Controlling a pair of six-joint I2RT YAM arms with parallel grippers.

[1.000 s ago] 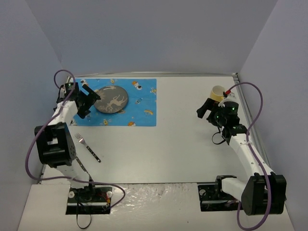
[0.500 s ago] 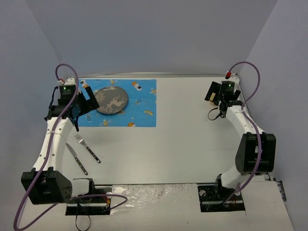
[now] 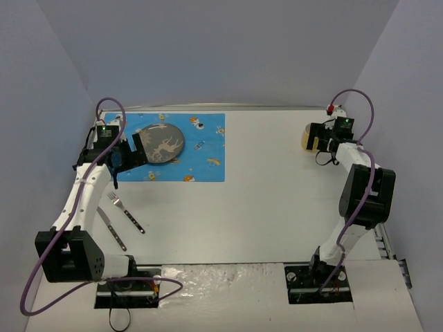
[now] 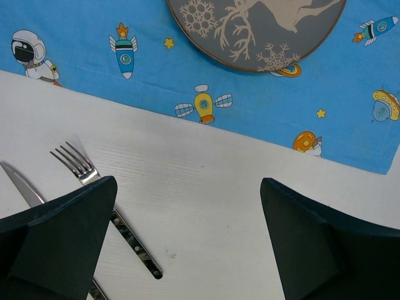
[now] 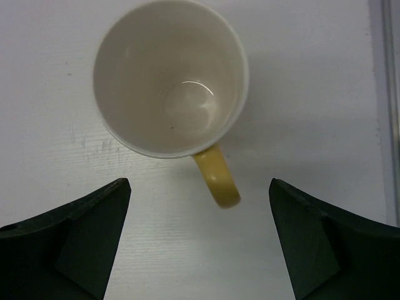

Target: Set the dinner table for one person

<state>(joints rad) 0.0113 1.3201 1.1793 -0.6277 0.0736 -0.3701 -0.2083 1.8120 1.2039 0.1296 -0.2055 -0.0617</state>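
The white dinner table (image 3: 277,200) holds a blue cartoon-print mat (image 3: 201,162) at the back left, with a grey reindeer plate (image 3: 160,142) on it. A fork (image 3: 125,211) and a knife (image 3: 111,229) lie on the table in front of the mat. My left gripper (image 3: 128,153) is open and empty, above the mat's front edge beside the plate. The left wrist view shows the plate (image 4: 256,31), fork (image 4: 103,206) and knife (image 4: 22,187). My right gripper (image 3: 313,137) is open above a yellow mug (image 5: 170,78) that stands upright at the back right, its handle (image 5: 219,181) pointing towards the gripper (image 5: 200,244).
The table's metal edge strip (image 3: 344,121) runs just right of the mug and also shows in the right wrist view (image 5: 390,94). Grey walls close in the back and both sides. The arm bases sit at the near edge.
My right gripper has moved back and to the right, from in front of the mug to over it. My left arm has changed pose; its gripper stays near the plate's left side.
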